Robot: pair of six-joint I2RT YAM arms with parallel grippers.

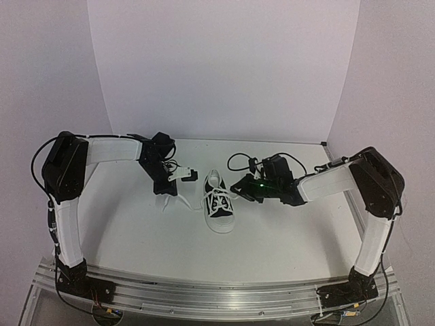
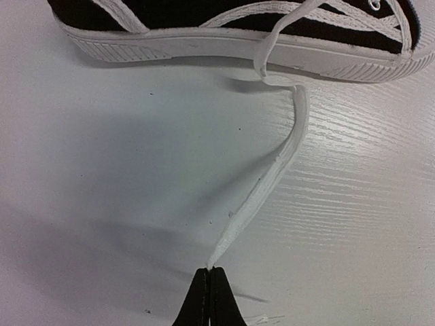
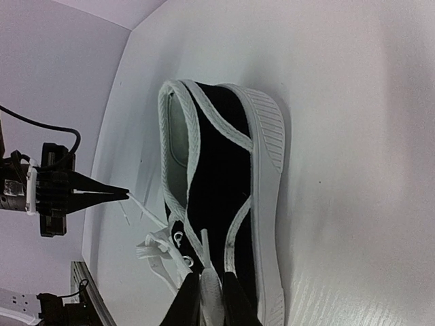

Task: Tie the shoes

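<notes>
The black canvas sneaker (image 1: 219, 203) with white toe cap and white laces stands mid-table, toe toward the near edge. My left gripper (image 1: 174, 193) is to the shoe's left, shut on the tip of one white lace (image 2: 272, 170) that runs slack, with bends, from the fingertips (image 2: 209, 272) up to the sneaker. My right gripper (image 1: 239, 187) is against the shoe's right side. In the right wrist view its fingers (image 3: 209, 299) are closed on a flat piece of white lace over the sneaker (image 3: 228, 170) near the eyelets. The left gripper (image 3: 124, 192) shows there too.
A loose lace end (image 1: 178, 202) lies on the white table (image 1: 136, 231) left of the shoe. White backdrop walls (image 1: 224, 68) close the far side and both sides. The arms' base rail (image 1: 217, 292) runs along the near edge.
</notes>
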